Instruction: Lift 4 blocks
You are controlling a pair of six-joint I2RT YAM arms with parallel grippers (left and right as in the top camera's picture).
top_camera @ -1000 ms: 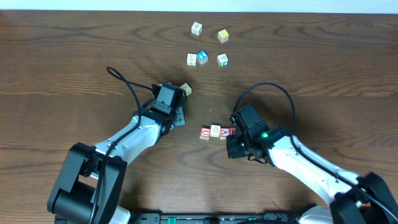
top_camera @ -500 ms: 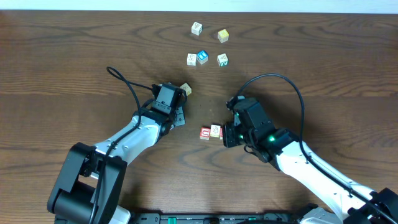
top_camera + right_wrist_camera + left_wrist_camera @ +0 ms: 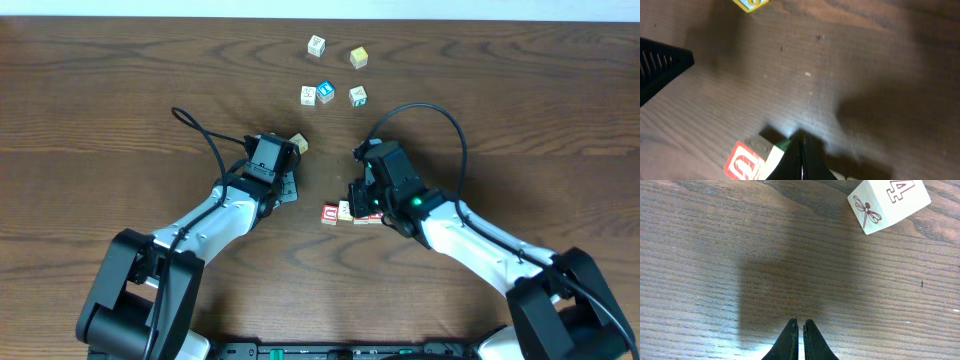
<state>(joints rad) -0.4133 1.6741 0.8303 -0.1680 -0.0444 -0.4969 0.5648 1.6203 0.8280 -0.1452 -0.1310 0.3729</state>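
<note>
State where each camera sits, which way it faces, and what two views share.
Overhead: above the table, looking down at a slant; left arm and right arm show.
Left wrist: on the left arm, facing down at wood and a dragonfly cube; shut left gripper shows.
Right wrist: on the right arm, facing the red block; shut right gripper shows.
Shared: overhead and right wrist both show that block.

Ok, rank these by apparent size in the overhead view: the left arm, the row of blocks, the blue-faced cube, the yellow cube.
1. left arm
2. row of blocks
3. blue-faced cube and yellow cube: alike, no ranking between them.
</note>
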